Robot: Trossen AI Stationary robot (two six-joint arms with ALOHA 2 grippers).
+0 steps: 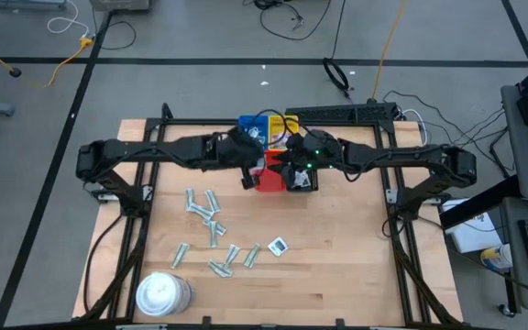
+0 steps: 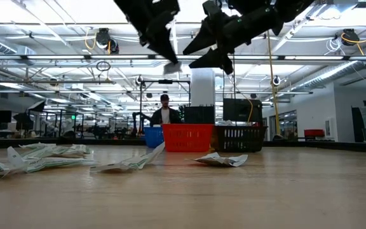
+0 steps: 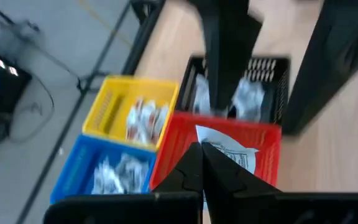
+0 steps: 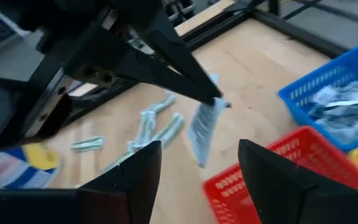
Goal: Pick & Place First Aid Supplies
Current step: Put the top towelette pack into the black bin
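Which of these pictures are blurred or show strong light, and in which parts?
Left wrist view: the yellow plastic tray and blue plastic tray are soft, and the left tool, shut on a white square packet, is a dark silhouette. Right wrist view: that packet looks smeared. Low view: bright ceiling lights silhouette both arms. High view: even light, small detail.

Two dark arms meeting above trays at the table's far middle: left gripper [image 1: 248,180] over the red tray [image 1: 269,176], right gripper [image 1: 293,174] just beside. Loose packets [image 1: 211,220] scattered on bare wood nearer the front. White tub [image 1: 160,293] at the front left corner.
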